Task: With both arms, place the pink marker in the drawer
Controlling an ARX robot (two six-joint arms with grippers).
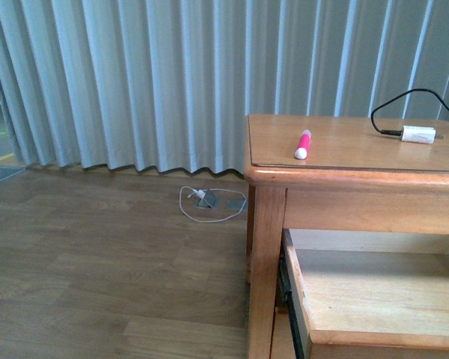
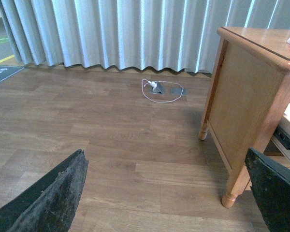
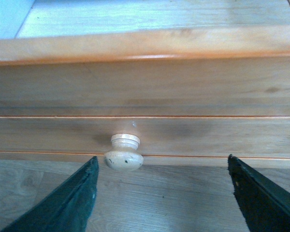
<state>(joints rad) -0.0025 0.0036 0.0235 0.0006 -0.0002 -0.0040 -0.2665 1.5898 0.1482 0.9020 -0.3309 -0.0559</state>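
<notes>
Front view: the pink marker lies on the table top, near its front edge and well apart from the white plug. Below, the drawer stands pulled out. Neither arm is visible.

Left wrist view: the left gripper hangs over the floor beside the table, jaws spread wide and empty.

Right wrist view: the right gripper faces the drawer front, jaws apart. The knob sits between them, untouched.

Furnished indoor room, home or office type: wood-plank floor, full-length grey curtains, wooden table with drawer, floor socket.
</notes>
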